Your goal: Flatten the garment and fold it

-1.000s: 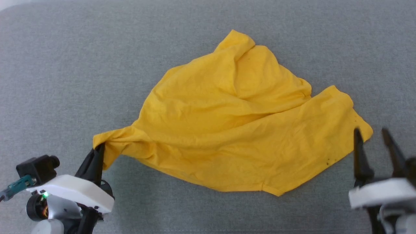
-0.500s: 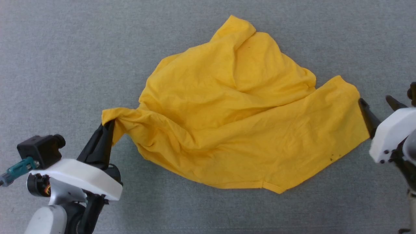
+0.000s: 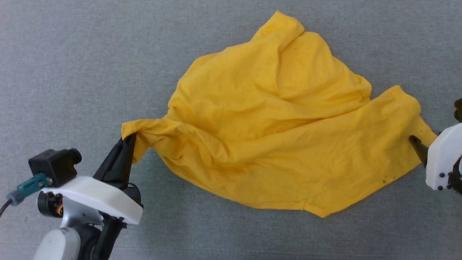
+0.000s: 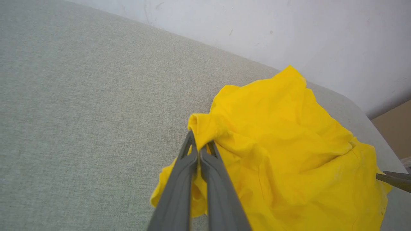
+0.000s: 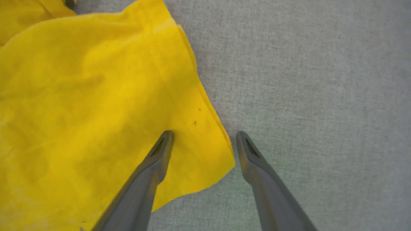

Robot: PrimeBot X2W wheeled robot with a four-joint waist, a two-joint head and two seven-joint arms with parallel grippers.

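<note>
I see a wrinkled yellow shirt (image 3: pixel 281 137) on grey woven cloth (image 3: pixel 72 72); the left gripper (image 3: pixel 129 139) pinches it, and the right gripper (image 5: pixel 204 134) is apart.

I count one garment (image 3: pixel 281 133), yellow, on one grey fabric surface (image 3: pixel 72 54). I have two tools, my left tool (image 3: pixel 130 137) and my right tool (image 5: pixel 204 133), each with two dark fingers (image 5: pixel 147 173).
</note>
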